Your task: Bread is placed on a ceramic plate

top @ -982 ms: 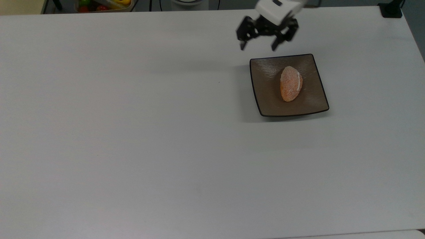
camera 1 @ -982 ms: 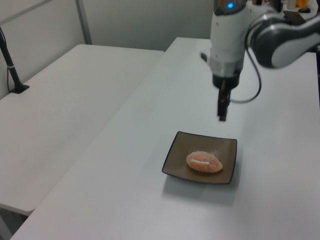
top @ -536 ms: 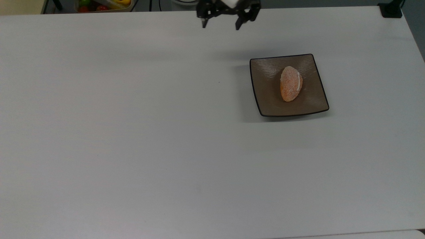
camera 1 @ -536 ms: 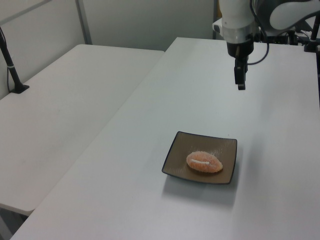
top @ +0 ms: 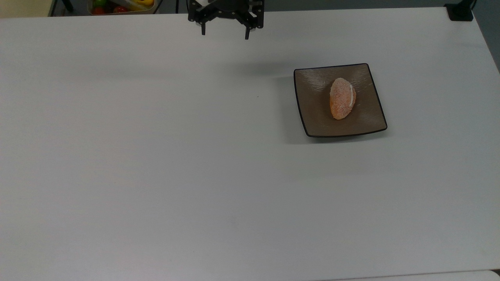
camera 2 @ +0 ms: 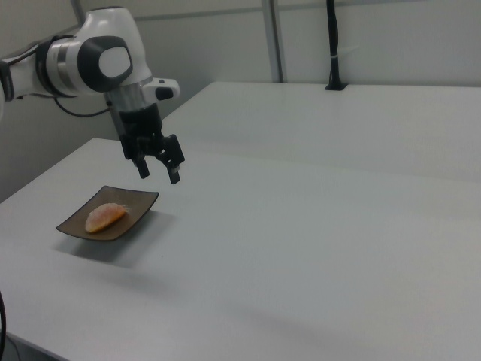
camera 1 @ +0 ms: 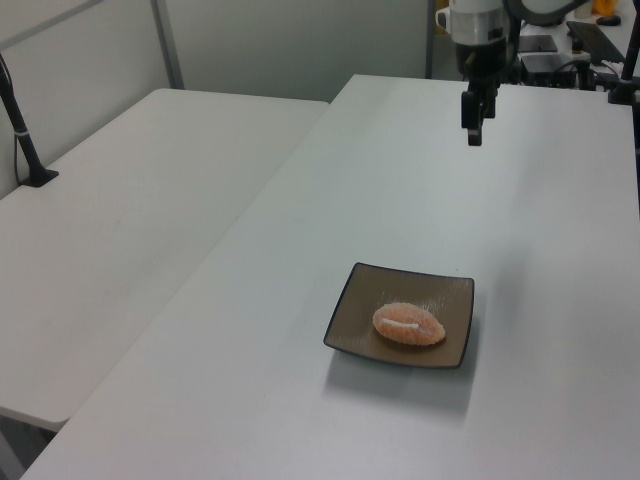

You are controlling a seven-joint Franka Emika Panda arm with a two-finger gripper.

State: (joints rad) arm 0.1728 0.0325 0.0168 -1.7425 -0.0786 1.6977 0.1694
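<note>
The bread [top: 342, 98], a small orange-golden roll with a white slit, lies on the square brown ceramic plate [top: 312, 117] on the white table. The same bread [camera 1: 408, 324] and plate [camera 1: 350, 320] appear in the left view, and the bread [camera 2: 105, 216] on the plate [camera 2: 139, 201] in the right view. My gripper [top: 225, 34] hangs open and empty above the table's far edge, well to the top view's left of the plate. It also shows as the gripper [camera 1: 472, 135] and the gripper [camera 2: 158, 174], raised off the table.
A tray of colourful items [top: 121, 6] sits beyond the table's far edge at the top view's upper left. A black post base [top: 460, 11] stands at the far right corner. A second white table [camera 1: 130, 220] adjoins in the left view.
The open, empty gripper has risen from just behind the plate and travelled toward the top view's left along the far edge. Bread and plate have stayed still.
</note>
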